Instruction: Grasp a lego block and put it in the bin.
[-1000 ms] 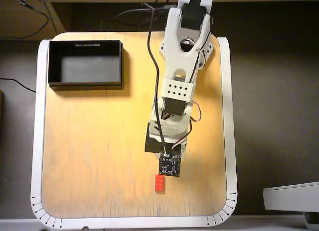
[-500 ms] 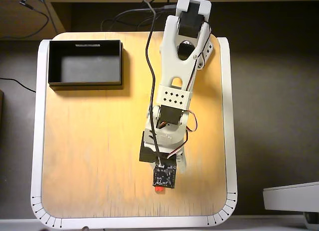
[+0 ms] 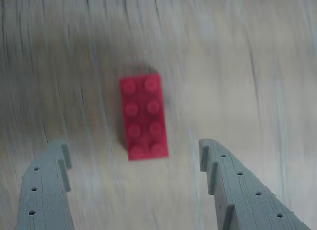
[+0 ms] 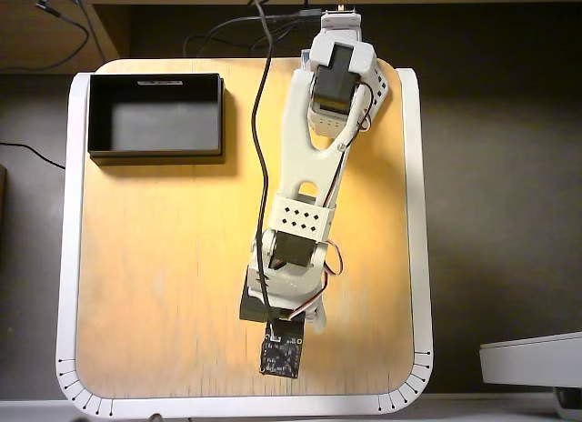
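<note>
Lego block (image 3: 143, 117) flat on the pale wooden table (image 4: 164, 258), studs up, long side running away from the wrist camera, slightly skewed. Sits just ahead of the gripper (image 3: 133, 153), with its near end roughly level with the two grey fingertips (image 3: 58, 149) and between them, closer to the right one in the wrist view. Jaws spread wide, nothing held, clear table on either side of the brick. Hidden in the overhead view under the arm (image 4: 314, 195), which reaches toward the near edge of the table. Bin (image 4: 156, 151) empty at the far left corner in that view, well apart from the arm's tip.

Likely still the approach, judging by the blurred wrist view. Risks from here: closing too early and catching only the near end, so the brick pivots or squirts forward; descending off-centre and having the right finger land on the studs instead of beside them; nudging the skewed brick further round. Also a long carry to the bin, so a shallow pinch may drop it short.
</note>
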Robot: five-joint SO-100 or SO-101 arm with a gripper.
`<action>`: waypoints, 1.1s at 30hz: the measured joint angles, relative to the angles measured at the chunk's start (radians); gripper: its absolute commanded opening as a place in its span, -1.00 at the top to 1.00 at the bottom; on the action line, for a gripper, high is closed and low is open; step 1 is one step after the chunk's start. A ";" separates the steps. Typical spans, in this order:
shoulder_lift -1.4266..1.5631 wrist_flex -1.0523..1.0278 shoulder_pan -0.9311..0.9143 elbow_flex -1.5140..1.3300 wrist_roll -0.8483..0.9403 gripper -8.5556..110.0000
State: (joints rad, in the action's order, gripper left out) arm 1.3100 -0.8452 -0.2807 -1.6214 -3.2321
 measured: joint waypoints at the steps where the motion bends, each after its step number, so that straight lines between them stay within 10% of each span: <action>1: -0.008 0.000 0.000 0.008 0.000 0.40; 33: -0.166 0.046 -0.018 0.069 -0.005 0.41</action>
State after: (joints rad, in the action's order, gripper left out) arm 1.1443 -0.7992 -0.2991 -1.5524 -3.2367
